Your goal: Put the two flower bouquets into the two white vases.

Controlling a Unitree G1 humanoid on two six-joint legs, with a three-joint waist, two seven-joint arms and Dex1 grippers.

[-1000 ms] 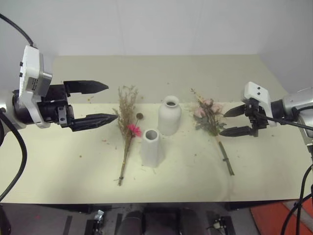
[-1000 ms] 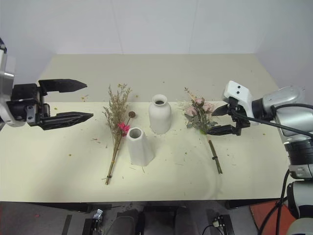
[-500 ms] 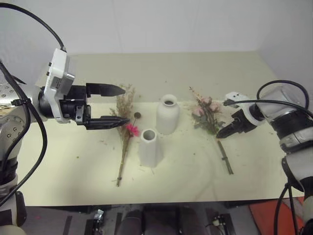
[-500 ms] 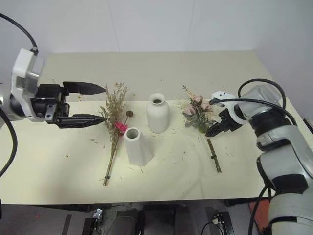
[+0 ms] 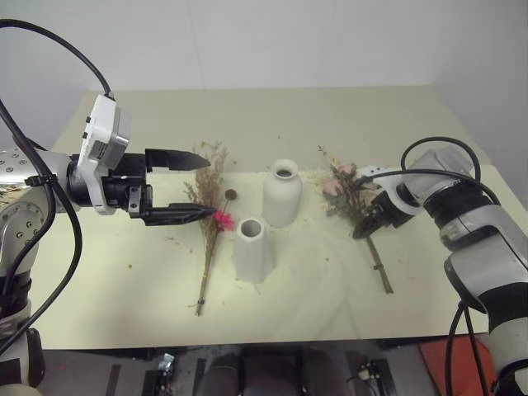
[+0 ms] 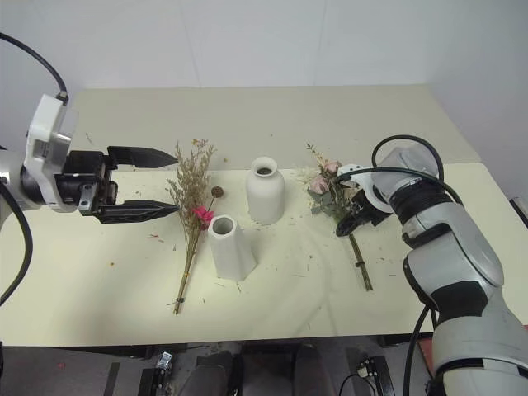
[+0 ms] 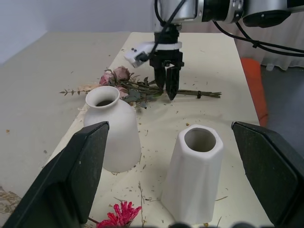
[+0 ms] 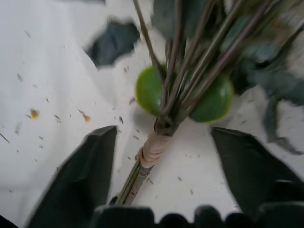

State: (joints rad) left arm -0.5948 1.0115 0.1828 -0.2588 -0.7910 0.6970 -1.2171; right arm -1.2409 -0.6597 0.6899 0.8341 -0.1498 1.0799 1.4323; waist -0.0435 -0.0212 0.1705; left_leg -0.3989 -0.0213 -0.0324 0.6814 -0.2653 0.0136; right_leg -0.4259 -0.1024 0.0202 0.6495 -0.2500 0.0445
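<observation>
The tan bouquet (image 5: 208, 247) with its magenta flower (image 5: 223, 219) lies left of centre on the table. My left gripper (image 5: 213, 184) hovers open beside its wispy top, pointing right. A rounded bottle vase (image 5: 282, 194) and a cone vase (image 5: 252, 247) stand upright in the middle. The rose bouquet (image 5: 346, 186) lies to the right, stems toward the front. My right gripper (image 5: 360, 231) points down at those stems (image 8: 180, 85). Its two fingers (image 8: 85, 180) stand on either side of the tied bundle, apart from it, so it is open.
The cream table (image 5: 124, 289) is strewn with small dried bits around the vases. A wall rises behind its far edge. Beyond the front right corner an orange-red thing (image 5: 445, 363) sits on the floor.
My right gripper has swung from level to pointing down and sunk onto the rose bouquet's stems, its jaws narrowing. The left gripper stays open by the tan bouquet. The camera view has barely shifted.
</observation>
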